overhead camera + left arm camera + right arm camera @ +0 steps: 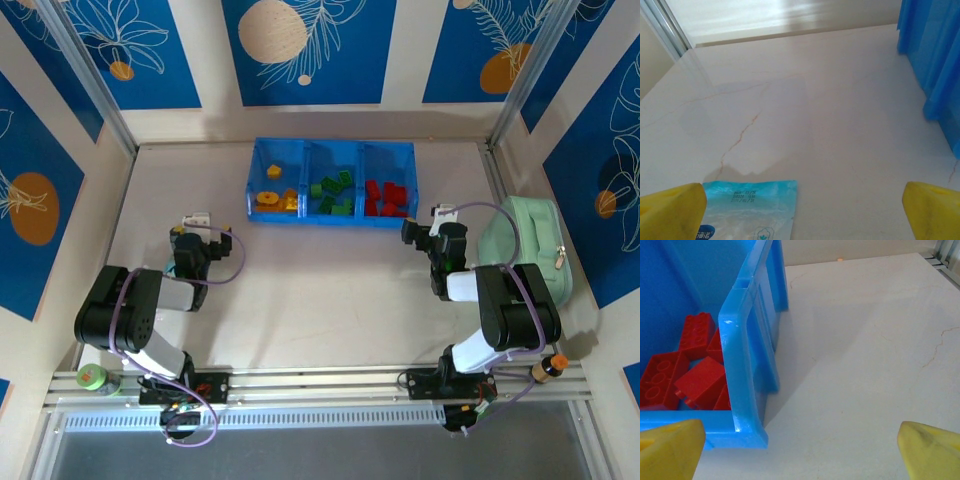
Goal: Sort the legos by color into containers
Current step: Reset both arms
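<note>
Across the bench (320, 300) the legos (333, 190) sit colour-grouped in the containers (330, 221), so left gripper (802, 212) and right gripper (800, 452) hang wide open, empty.

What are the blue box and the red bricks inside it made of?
The blue box looks like hard plastic: its rim is smooth and glossy with small bright glints, and its wall has molded ribs. The red bricks look like plastic too, probably hard: even color, a slight shine, and round molded studs on top.
</note>
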You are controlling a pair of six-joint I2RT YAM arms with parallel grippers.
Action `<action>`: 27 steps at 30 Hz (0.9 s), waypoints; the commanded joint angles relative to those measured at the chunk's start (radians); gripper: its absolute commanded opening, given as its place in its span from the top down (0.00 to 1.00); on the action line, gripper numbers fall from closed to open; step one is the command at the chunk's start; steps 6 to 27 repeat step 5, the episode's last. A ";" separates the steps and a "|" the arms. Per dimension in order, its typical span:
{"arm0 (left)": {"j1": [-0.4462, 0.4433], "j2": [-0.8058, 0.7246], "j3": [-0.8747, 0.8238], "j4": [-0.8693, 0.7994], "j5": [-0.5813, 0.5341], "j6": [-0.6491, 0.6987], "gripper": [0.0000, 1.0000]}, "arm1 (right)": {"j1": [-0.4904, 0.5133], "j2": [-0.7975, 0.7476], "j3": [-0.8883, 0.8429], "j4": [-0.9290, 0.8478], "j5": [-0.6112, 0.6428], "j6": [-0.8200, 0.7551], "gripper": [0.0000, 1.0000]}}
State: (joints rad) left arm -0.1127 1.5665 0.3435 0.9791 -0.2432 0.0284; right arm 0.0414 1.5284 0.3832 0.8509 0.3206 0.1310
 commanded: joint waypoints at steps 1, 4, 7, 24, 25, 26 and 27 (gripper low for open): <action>0.019 0.001 0.014 -0.001 0.038 0.001 0.00 | 0.000 -0.003 0.012 0.006 -0.009 0.009 0.01; 0.019 0.000 0.015 -0.005 0.044 0.004 0.00 | -0.004 -0.003 0.013 0.001 -0.015 0.010 0.01; 0.019 0.000 0.015 -0.005 0.043 0.004 0.00 | -0.003 -0.004 0.011 0.003 -0.015 0.010 0.01; 0.019 0.000 0.015 -0.005 0.043 0.004 0.00 | -0.003 -0.004 0.011 0.003 -0.015 0.010 0.01; 0.019 0.000 0.015 -0.005 0.043 0.004 0.00 | -0.003 -0.004 0.011 0.003 -0.015 0.010 0.01; 0.019 0.000 0.015 -0.005 0.043 0.004 0.00 | -0.003 -0.004 0.011 0.003 -0.015 0.010 0.01; 0.019 0.000 0.015 -0.005 0.043 0.004 0.00 | -0.003 -0.004 0.011 0.003 -0.015 0.010 0.01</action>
